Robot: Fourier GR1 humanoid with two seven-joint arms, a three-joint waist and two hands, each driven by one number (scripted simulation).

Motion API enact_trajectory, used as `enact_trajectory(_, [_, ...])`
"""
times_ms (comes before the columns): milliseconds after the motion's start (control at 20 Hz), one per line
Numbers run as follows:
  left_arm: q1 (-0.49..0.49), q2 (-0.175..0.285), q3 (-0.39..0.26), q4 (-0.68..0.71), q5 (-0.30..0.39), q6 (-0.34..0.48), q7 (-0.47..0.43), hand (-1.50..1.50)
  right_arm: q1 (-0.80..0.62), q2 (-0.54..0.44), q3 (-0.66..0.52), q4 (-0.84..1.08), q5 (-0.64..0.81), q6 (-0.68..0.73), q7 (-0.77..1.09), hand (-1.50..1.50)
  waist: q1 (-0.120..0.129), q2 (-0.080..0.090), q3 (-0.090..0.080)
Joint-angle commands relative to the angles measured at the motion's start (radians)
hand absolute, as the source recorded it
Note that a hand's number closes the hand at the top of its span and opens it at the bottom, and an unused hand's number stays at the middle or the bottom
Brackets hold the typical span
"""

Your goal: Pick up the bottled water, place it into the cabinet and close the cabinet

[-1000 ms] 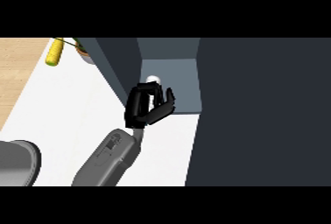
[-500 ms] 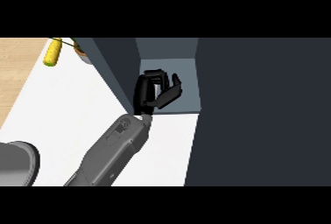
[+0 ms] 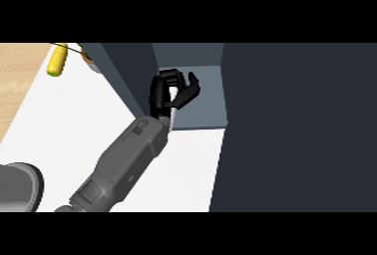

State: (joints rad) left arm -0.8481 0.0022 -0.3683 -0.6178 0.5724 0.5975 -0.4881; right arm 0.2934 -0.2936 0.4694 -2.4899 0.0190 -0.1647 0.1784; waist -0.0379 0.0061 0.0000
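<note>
The dark cabinet (image 3: 294, 124) looms over the white counter (image 3: 66, 124), and the left hand (image 3: 168, 89) has moved deeper into its open shelf (image 3: 202, 107), fingers curled round the bottled water (image 3: 171, 102), a mere white sliver, so lifting it out seems near, though the walls crowd both sides.

A yellow corn cob (image 3: 56, 63) lies at the white counter's (image 3: 74, 124) far left. A grey round vessel (image 3: 16, 188) sits near-left.
</note>
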Motion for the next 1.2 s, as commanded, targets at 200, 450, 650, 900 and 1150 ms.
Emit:
enact_trajectory(200, [-0.171,-0.002,0.060,0.259,-0.015,0.057,-0.062,1.50,-0.012,0.006,-0.042,-0.023,-0.080,0.035,-0.002,-1.50,-0.012,0.010,0.000])
enact_trajectory(450, [-0.181,-0.002,0.105,0.350,0.007,0.047,-0.157,1.50,0.027,-0.007,-0.004,-0.106,-0.043,0.039,0.023,-1.50,-0.027,0.013,-0.002])
enact_trajectory(650, [-0.230,-0.002,0.062,0.412,-0.022,0.070,-0.151,1.50,0.005,0.010,-0.008,-0.068,-0.056,0.042,0.012,-1.50,-0.037,0.016,-0.001])
enact_trajectory(900, [-0.271,0.001,0.087,0.477,-0.029,0.037,-0.142,-1.50,0.061,-0.021,-0.083,-0.040,-0.111,0.089,-0.064,-1.50,-0.041,0.019,0.000])
enact_trajectory(1150, [-0.261,-0.002,0.119,0.484,-0.011,0.006,-0.186,-1.50,0.044,0.006,-0.023,-0.096,-0.065,0.068,-0.001,-1.50,-0.036,0.018,-0.002])
